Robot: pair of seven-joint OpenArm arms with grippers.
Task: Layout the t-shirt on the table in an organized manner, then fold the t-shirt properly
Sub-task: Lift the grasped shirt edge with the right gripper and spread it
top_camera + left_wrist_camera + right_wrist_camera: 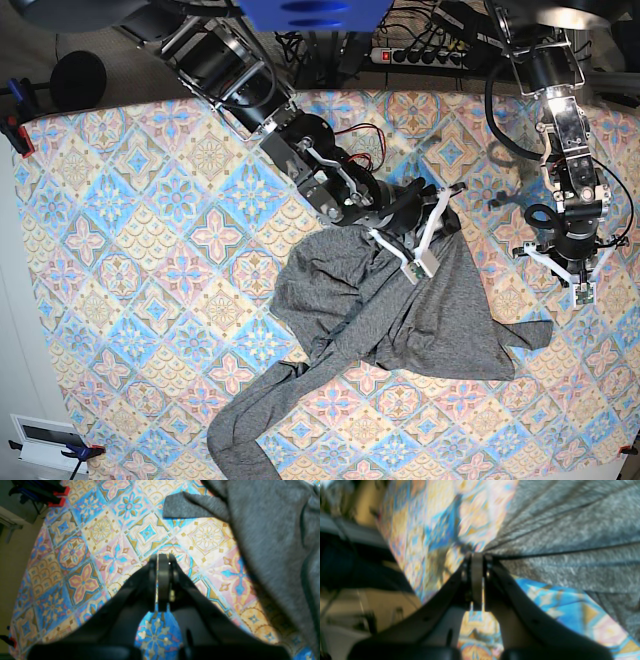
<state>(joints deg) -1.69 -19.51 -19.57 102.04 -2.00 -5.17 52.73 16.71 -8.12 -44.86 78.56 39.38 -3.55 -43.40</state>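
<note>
The step in hand is the laying out: the t-shirt [400, 310] is not yet flat, so folding cannot begin. It lies in a crumpled heap on the counter [120, 250], a little right of the middle in the base view, with one long sleeve trailing toward the near edge and curling there, and a short tongue of cloth sticking out on the far right of the heap.

The right gripper [425, 262] sits at the top edge of the heap. In the right wrist view its jaws are pressed together, and grey cloth fans out in taut pleats from their tips, so it appears to be pinching an edge of the shirt.

The left gripper [578, 290] stands over bare patterned cloth just beside the shirt's right edge. Its jaws are shut with nothing between them, and the left wrist view shows the shirt off to one side, apart from the tips.

The next move likely calls for the right arm to let go of its pinched edge. The left jaws would have to spread and take an edge, perhaps that nearby tongue of cloth, so the body can be stretched flat.

The shirt is a heathered dark grey knit, plain, soft and heavily creased. Which part is collar or hem cannot be told.
</note>
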